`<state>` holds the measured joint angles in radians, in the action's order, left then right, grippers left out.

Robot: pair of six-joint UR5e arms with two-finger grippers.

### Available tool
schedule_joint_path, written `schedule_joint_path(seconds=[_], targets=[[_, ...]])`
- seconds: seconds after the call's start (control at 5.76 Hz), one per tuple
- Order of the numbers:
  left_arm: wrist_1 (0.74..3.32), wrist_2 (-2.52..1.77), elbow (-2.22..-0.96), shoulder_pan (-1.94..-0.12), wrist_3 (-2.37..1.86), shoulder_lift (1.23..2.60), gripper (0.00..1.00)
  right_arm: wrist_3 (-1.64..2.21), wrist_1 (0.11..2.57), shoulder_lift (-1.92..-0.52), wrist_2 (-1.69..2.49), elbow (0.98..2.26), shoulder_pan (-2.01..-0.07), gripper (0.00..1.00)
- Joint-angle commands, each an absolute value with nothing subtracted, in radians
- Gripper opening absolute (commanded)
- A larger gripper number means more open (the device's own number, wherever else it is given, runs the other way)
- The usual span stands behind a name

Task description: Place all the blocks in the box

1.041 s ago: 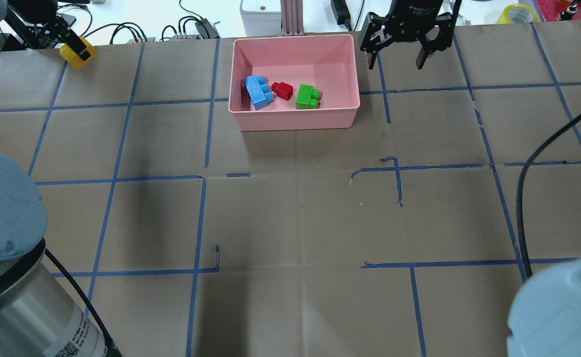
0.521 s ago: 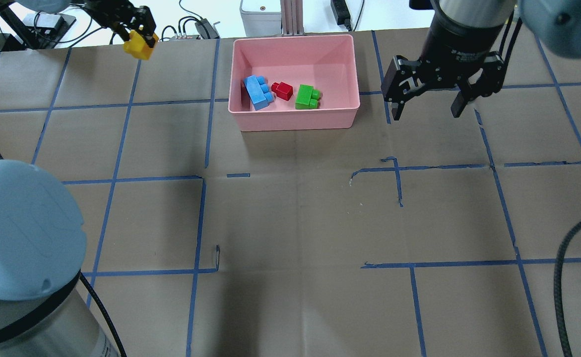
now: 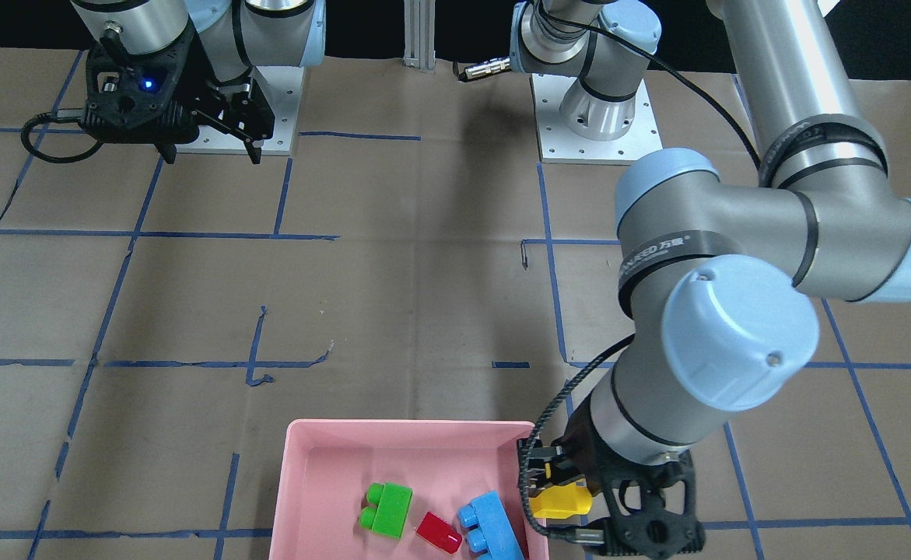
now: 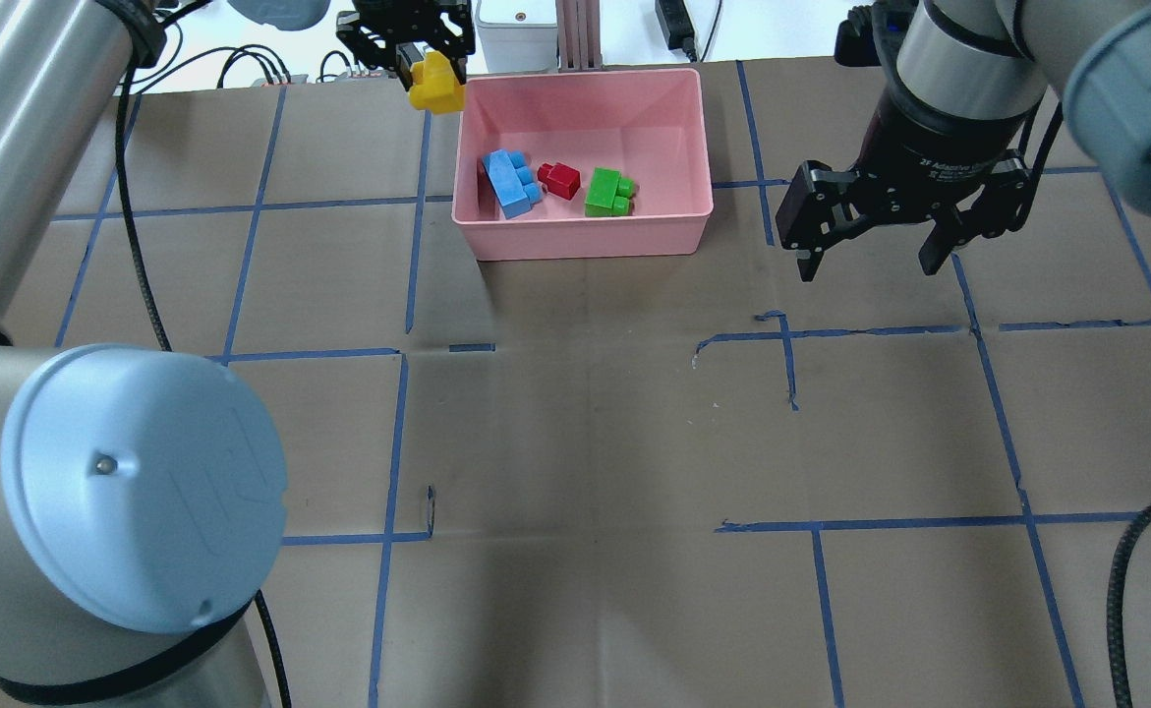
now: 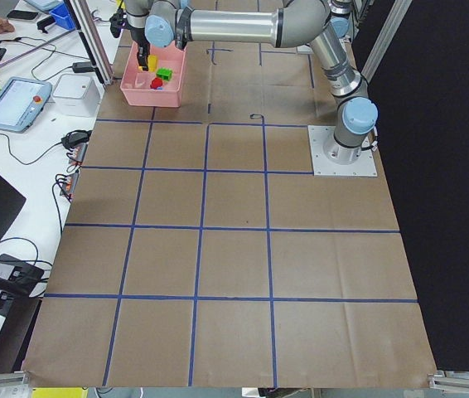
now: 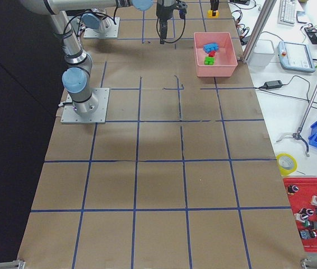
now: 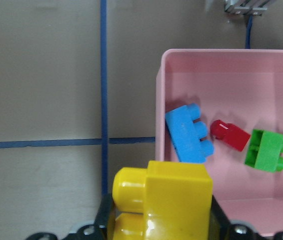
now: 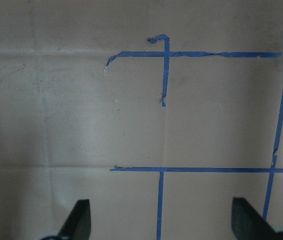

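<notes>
The pink box (image 4: 585, 238) stands at the far middle of the table. Inside it lie the light-blue brick (image 4: 512, 183), the tiny red brick (image 4: 560, 180) and the green brick (image 4: 608, 192). My left gripper (image 4: 431, 77) is shut on the yellow brick (image 4: 436, 90) and holds it in the air just outside the box's far left corner. In the left wrist view the yellow brick (image 7: 164, 200) hangs beside the box's wall (image 7: 159, 100). My right gripper (image 4: 870, 265) is open and empty above the table, right of the box.
Cables, a white unit (image 4: 516, 29) and an aluminium post (image 4: 580, 34) lie just beyond the table's far edge behind the box. My left arm's elbow (image 4: 143, 482) fills the near left. Blue tape lines cross the brown paper.
My left gripper has carried the yellow brick rightward along the far edge to the box's left corner. My right gripper has moved away from the far edge, nearer and to the right, still open.
</notes>
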<state>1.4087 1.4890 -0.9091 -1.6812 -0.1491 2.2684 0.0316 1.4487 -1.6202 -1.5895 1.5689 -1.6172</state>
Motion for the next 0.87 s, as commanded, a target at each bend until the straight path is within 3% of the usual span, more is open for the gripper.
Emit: schedule_joint_path(seconds=[0.0,0.17,0.35,0.52,0.69], targets=[[1.408,1.514,-0.874,-1.741,-0.202,2.359,0.06,0.035,1.45,-1.624,-1.638,1.566,-1.617,1.0],[1.408,1.517,-0.885,-1.753,-0.219,2.376,0.1,0.069,1.45,-1.626,-1.637,1.566,-1.618,1.0],[1.407,1.516,-0.905,-1.756,-0.225,2.376,0.25,0.089,1.45,-1.625,-1.634,1.566,-1.618,1.0],[1.395,1.514,-0.914,-1.756,-0.227,2.375,0.67,0.087,1.451,-1.623,-1.632,1.568,-1.618,1.0],[1.387,1.514,-0.907,-1.755,-0.227,2.375,0.98,0.084,1.456,-1.617,-1.634,1.568,-1.618,1.0]])
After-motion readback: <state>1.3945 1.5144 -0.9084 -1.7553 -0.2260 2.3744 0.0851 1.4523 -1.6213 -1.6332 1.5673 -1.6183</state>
